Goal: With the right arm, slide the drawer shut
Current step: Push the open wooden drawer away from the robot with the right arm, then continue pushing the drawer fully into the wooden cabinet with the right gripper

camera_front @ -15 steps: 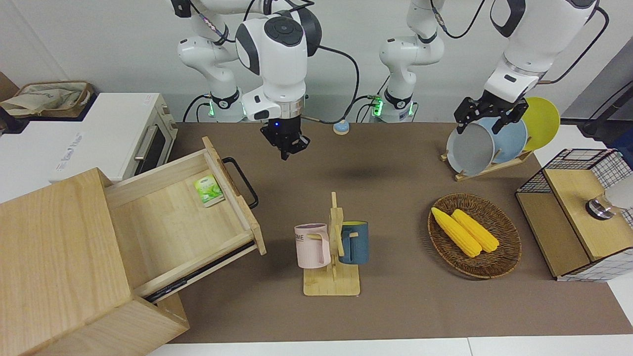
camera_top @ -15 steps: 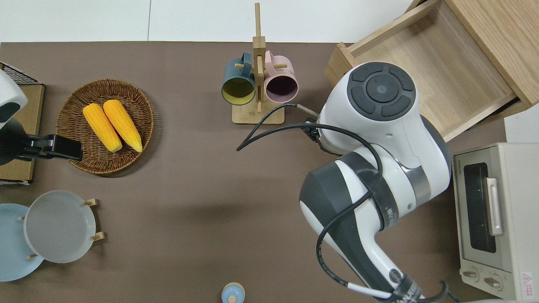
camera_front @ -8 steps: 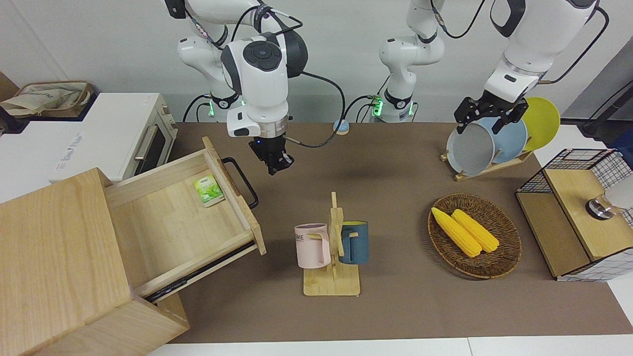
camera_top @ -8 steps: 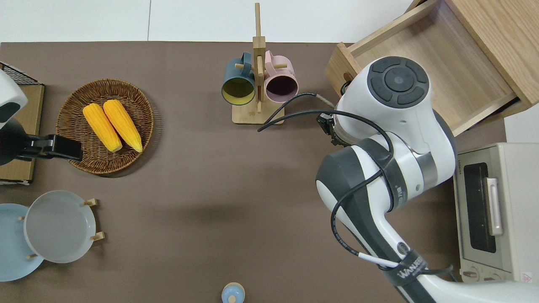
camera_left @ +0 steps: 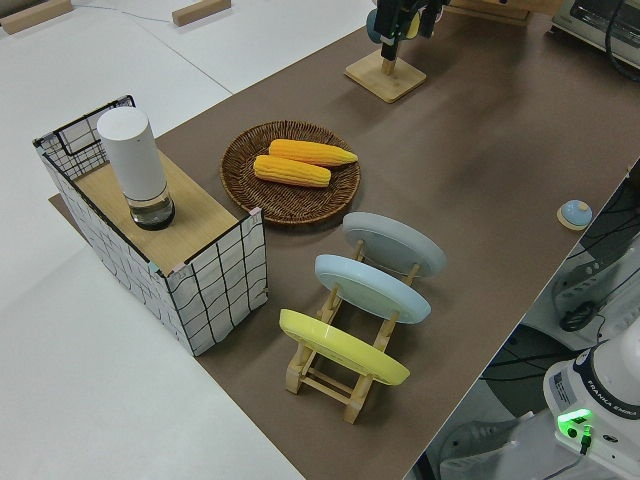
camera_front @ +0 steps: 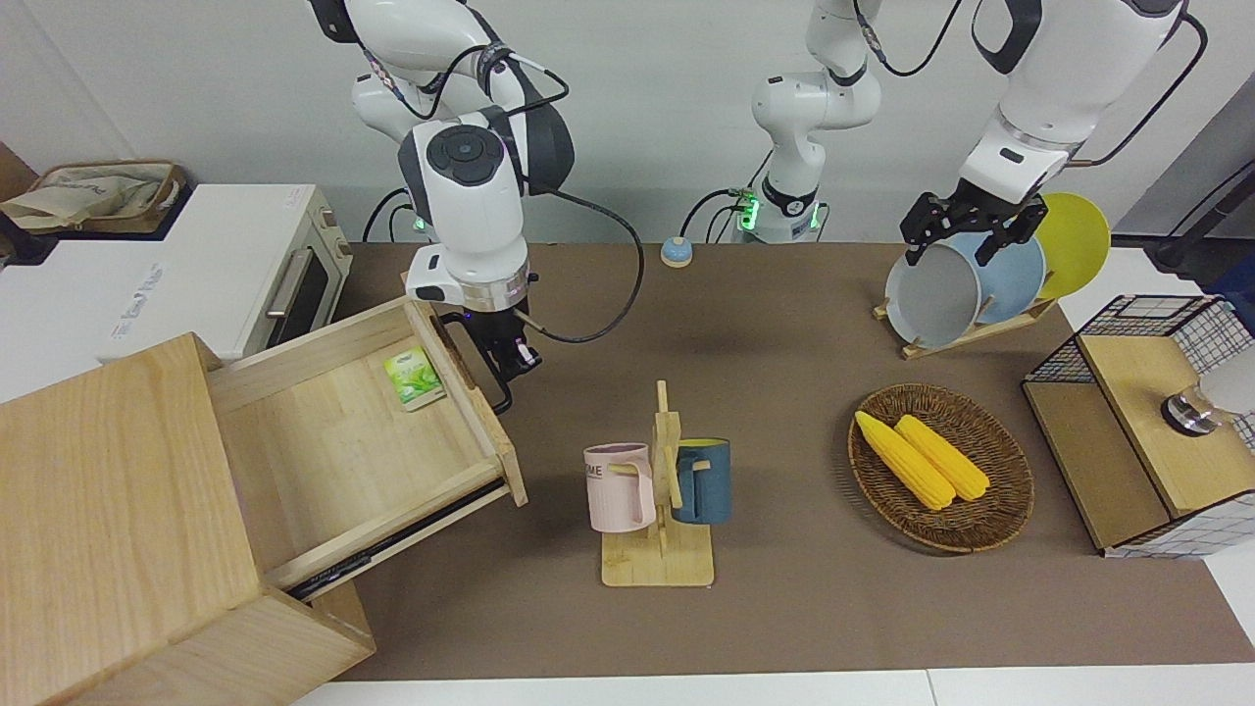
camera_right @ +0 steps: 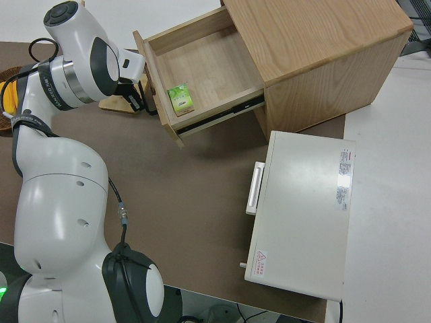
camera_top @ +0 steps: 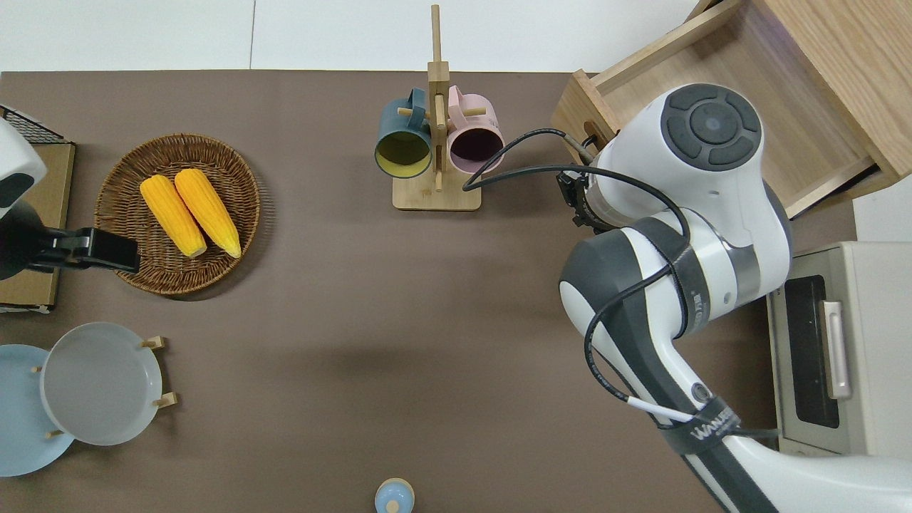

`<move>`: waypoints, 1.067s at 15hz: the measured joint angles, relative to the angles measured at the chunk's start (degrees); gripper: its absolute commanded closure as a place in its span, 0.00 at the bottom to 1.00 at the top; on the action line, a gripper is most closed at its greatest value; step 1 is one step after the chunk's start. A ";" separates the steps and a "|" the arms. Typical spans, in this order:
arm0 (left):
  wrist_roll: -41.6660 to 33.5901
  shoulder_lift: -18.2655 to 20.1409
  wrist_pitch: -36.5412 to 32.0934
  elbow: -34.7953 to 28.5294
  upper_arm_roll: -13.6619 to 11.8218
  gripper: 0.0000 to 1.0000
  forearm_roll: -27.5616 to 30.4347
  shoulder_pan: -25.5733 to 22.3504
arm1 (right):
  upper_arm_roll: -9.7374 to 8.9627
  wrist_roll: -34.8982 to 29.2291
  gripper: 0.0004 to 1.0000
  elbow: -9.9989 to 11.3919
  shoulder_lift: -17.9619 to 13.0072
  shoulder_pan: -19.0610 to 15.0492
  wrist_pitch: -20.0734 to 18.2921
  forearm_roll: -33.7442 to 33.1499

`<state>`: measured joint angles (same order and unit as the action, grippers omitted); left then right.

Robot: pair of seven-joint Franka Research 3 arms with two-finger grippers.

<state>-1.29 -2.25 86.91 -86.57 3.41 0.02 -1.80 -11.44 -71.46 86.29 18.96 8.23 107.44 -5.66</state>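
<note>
Table [camera_front: 784,324]: one open drawer [camera_front: 343,441]

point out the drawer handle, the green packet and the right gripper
drawer handle [camera_front: 499,390], front view, on the black bar's lower end
green packet [camera_front: 414,377], front view, middle of the packet, in the drawer
right gripper [camera_front: 510,365], front view, fingertips beside the handle

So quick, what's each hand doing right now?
Right hand: at the drawer handle, grip cannot be told.
Left hand: parked.
</note>
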 measured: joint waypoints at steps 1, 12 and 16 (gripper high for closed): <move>0.00 0.00 0.00 0.00 0.00 0.01 0.00 0.00 | 0.01 -0.16 1.00 0.00 0.10 -0.47 0.44 0.02; 0.00 0.00 0.00 0.00 0.00 0.01 0.00 0.00 | 0.03 1.04 1.00 -0.96 1.05 -7.56 1.96 0.06; 0.00 0.00 0.00 0.00 0.00 0.01 0.00 0.00 | 0.02 3.70 1.00 -1.52 1.31 -9.66 2.39 0.06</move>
<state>-1.29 -2.25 86.91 -86.57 3.41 0.02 -1.80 -11.43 -67.75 84.77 20.27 -1.43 109.84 -5.60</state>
